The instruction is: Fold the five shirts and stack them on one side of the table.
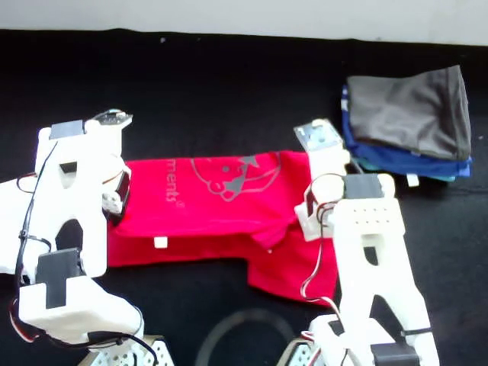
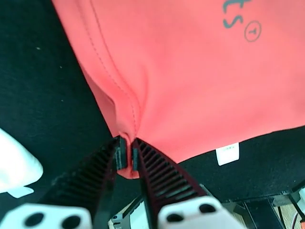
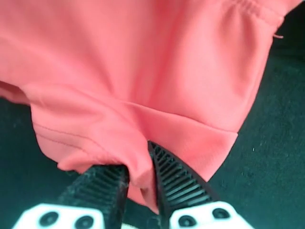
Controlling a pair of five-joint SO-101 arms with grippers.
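A red shirt [image 1: 206,202] with a grey print lies spread across the middle of the black table [image 1: 213,91]. My left gripper [image 1: 118,200] is at the shirt's left edge, and in the left wrist view my left gripper [image 2: 127,153] is shut on a pinched fold of the red shirt [image 2: 190,81]. My right gripper [image 1: 311,217] is at the shirt's right side. In the right wrist view my right gripper [image 3: 139,172] is shut on a bunched edge of the red shirt [image 3: 143,67]. A stack of folded shirts [image 1: 412,126], grey on top of blue ones, sits at the back right.
A white tag [image 1: 160,242] shows at the red shirt's front edge. A sleeve [image 1: 293,271] hangs toward the front beside the right arm. A dark ring [image 1: 244,335] lies on the table between the arm bases. Bare table stretches along the back.
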